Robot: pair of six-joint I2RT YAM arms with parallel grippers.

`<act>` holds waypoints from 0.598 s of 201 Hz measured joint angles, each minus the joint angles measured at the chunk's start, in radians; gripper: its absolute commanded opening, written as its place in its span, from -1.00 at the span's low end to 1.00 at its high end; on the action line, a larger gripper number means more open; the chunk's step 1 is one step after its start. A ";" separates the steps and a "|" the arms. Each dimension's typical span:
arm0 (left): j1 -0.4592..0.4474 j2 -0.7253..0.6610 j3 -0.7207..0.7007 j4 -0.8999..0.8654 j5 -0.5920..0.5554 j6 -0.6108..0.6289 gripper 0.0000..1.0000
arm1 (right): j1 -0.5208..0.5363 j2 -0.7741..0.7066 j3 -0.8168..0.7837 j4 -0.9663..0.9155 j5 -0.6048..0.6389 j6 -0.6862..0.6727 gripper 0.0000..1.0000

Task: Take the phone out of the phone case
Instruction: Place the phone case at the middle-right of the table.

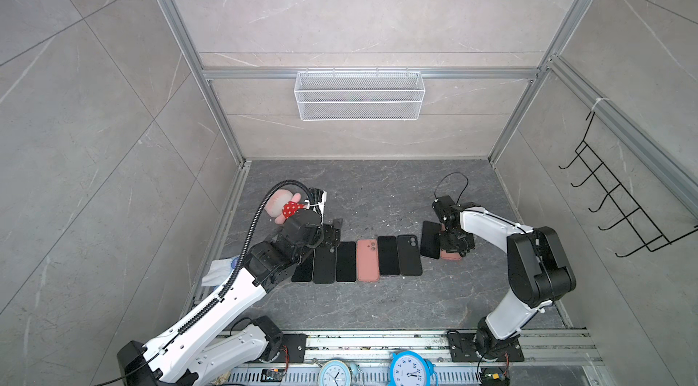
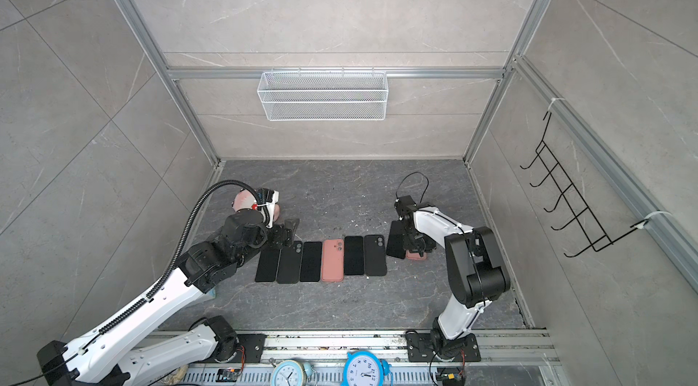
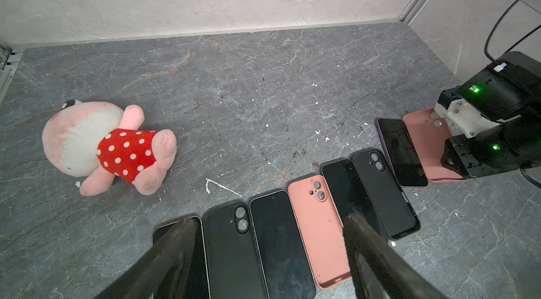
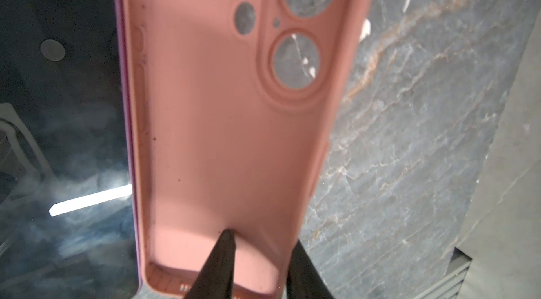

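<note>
**Lying outside its case: one phone at the right end of an eight-piece row**

Count. Eight flat pieces are lying in one row across the surface, phone and case alternating: four dark-screened phones, two black cases, two pink cases. One plush toy is lying at the left rear. Two blue clocks are standing at the front rail. One wire basket is hanging on the rear wall.

Room. A broad strip of surface is lying open between the row and the rear wall, and a narrower strip between the row and the front rail. The row's right end is sitting apart from the right wall.

Task item. The phone, screen up and purple-edged, is lying tilted at the right end. Its long edge is resting against the empty phone case, the last pink piece.

Right tool. The jaws are standing partly apart, straddling that case's right long side. One fingertip is touching the inside floor and the other is sitting outside the rim.

Left tool. The jaws are standing wide apart and holding nothing, hovering over the row's left end.
</note>
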 measured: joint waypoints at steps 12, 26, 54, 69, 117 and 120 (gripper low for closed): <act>0.000 0.005 0.000 0.000 0.000 0.000 0.64 | 0.000 0.013 0.008 0.000 0.000 -0.013 -0.08; 0.000 0.012 0.000 0.000 0.000 0.000 0.64 | 0.000 0.021 0.011 0.000 0.000 -0.025 -0.01; 0.000 0.027 0.000 -0.004 0.000 0.000 0.64 | -0.023 0.031 0.015 0.009 -0.016 -0.054 0.09; 0.000 0.034 0.000 -0.011 0.000 0.000 0.64 | -0.061 0.031 0.015 0.017 -0.035 -0.066 0.18; 0.000 0.054 0.000 -0.018 0.010 -0.001 0.63 | -0.134 -0.025 0.019 0.027 -0.145 -0.097 0.52; 0.000 0.055 0.000 -0.018 0.011 -0.001 0.63 | -0.134 -0.031 0.021 0.028 -0.155 -0.100 0.57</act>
